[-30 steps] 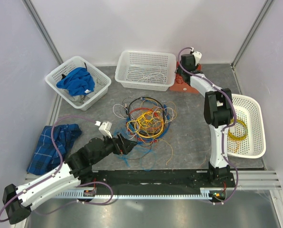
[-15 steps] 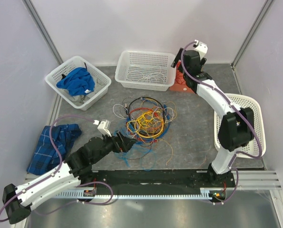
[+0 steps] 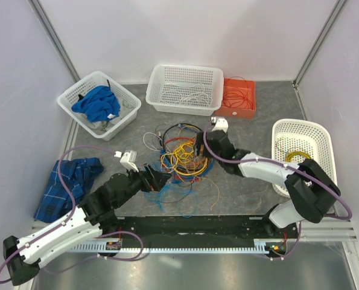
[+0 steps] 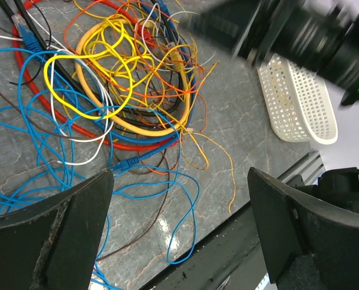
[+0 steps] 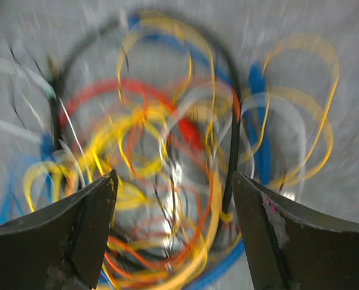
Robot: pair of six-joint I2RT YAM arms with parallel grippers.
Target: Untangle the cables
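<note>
I judge the cables [image 3: 182, 154] light, limp and springy. Pulled loops will drag their neighbours, so I would pinch one loose blue strand at the near edge. The tangle (yellow, orange, red, blue, black, white) lies mid-table [image 3: 251, 130]. Left gripper [image 4: 179, 205] is spread and empty. Right gripper [image 5: 174, 199] is spread above the tangle, holding nothing.

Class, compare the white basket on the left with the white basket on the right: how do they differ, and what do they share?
The left basket is rectangular and sits at an angle; the right basket has rounded ends and lies along the right wall. The left basket holds a blue cloth; the right basket holds a coiled yellow cable. Both are white with perforated walls.
</note>
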